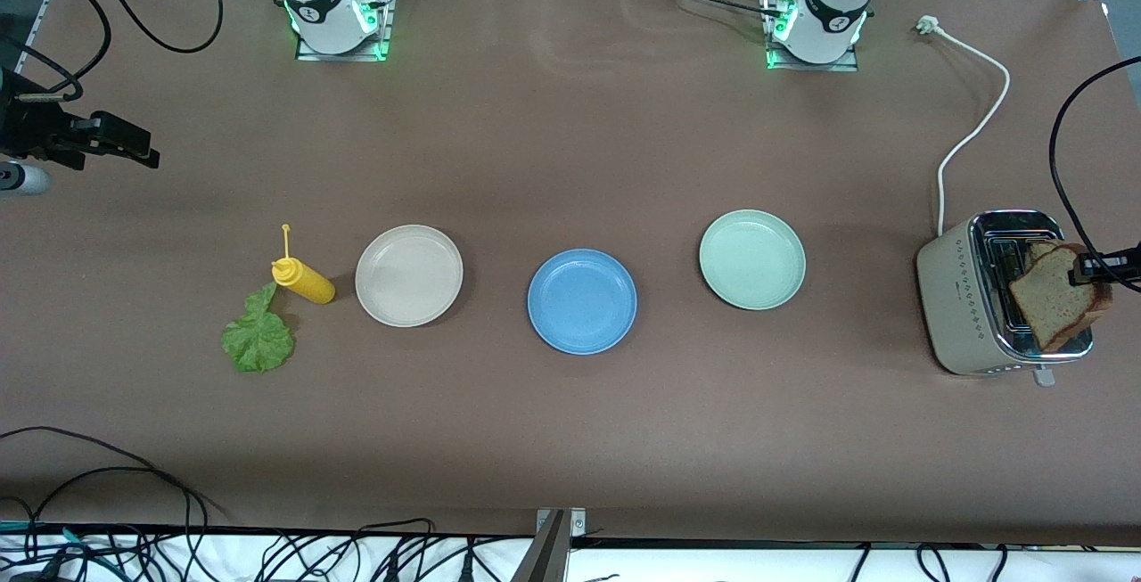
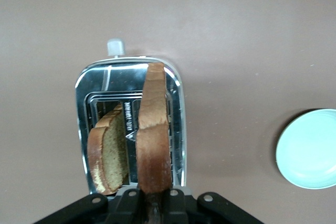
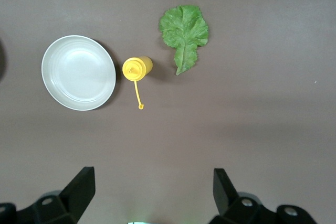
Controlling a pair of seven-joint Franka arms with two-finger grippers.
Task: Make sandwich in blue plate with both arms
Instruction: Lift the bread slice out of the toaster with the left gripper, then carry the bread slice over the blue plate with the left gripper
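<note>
Front view: left gripper (image 1: 1089,268) cropped, w/ bread slice (image 1: 1056,297).

The right gripper (image 3: 153,187) hangs above the brown table (image 3: 262,129) with its two black fingers (image 3: 81,184) spread wide apart and nothing between them. Ahead of the gripper, well clear of its fingertips, a beige plate (image 3: 79,72) lies flat, a yellow squeeze bottle (image 3: 137,68) stands just beside it, and a green lettuce leaf (image 3: 184,36) lies near the bottle.
</note>
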